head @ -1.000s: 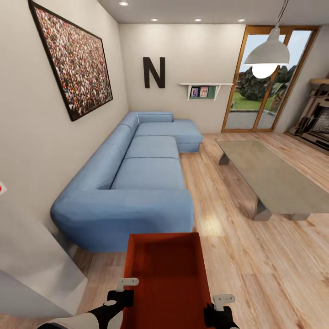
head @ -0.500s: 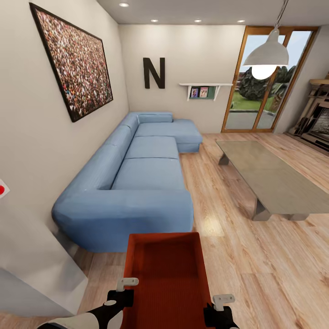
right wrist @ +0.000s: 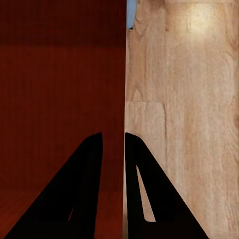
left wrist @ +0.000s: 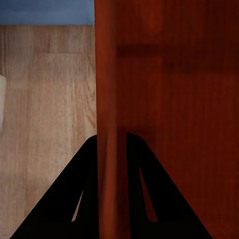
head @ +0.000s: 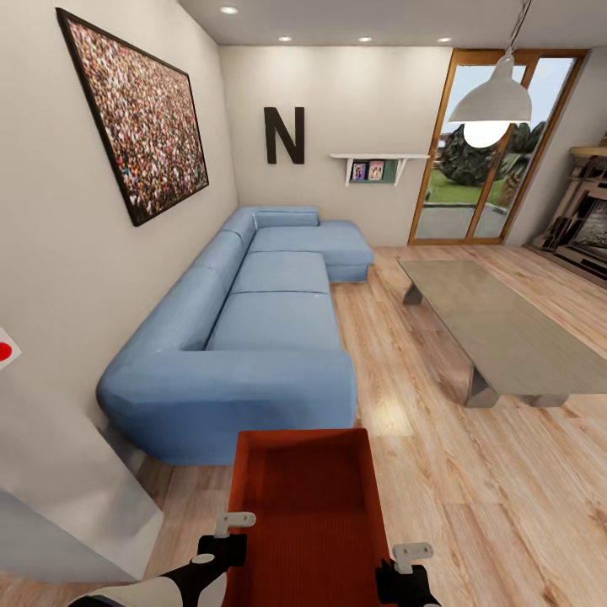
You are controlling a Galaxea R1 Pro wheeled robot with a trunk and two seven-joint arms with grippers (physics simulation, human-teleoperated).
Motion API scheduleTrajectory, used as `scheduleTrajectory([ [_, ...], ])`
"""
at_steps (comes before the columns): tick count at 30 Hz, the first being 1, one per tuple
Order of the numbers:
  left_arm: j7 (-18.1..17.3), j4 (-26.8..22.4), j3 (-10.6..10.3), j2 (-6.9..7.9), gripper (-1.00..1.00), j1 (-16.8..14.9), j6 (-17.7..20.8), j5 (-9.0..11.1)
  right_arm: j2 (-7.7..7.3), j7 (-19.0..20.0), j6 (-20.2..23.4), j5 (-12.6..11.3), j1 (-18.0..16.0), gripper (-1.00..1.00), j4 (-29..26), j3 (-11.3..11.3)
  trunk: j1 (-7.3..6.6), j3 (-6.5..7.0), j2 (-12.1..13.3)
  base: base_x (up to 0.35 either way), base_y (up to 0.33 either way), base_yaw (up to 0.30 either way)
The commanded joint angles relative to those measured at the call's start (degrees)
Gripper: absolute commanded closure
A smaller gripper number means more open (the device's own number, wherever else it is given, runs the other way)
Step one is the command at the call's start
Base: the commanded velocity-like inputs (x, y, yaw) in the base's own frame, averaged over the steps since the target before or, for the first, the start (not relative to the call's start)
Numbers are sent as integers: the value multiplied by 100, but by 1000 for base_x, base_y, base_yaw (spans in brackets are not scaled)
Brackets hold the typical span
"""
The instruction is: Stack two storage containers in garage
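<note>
One orange-red storage container hangs low in front of me over the living room's wood-plank floor, its far end near the blue sofa. My left gripper is shut on its left wall, and in the left wrist view the fingers straddle that wall of the container. My right gripper is shut on the right wall, where the container fills one side of the view and the fingers clamp its edge. The second container and the garage are out of view.
The L-shaped sofa runs along the left wall. A grey low table stands at the right, with wood-framed glass doors and the fireplace beyond. A white wall corner juts in close at my left. A pendant lamp hangs above.
The whole view has shifted very slightly, so the camera has moved a little. The container and both grippers keep the same hold and place.
</note>
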Motion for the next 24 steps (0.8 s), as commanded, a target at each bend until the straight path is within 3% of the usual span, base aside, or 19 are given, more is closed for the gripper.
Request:
scheduleTrajectory([
  [1,-180,-15,147,-23,100,-16,-25,-67,-1,-33,-21,287,2,100,17,61,3,-12,-12,0,0,0],
  [24,-188,-15,148,-18,100,-17,-25,-67,2,-8,-25,287,3,100,17,69,3,-12,-12,0,0,0],
])
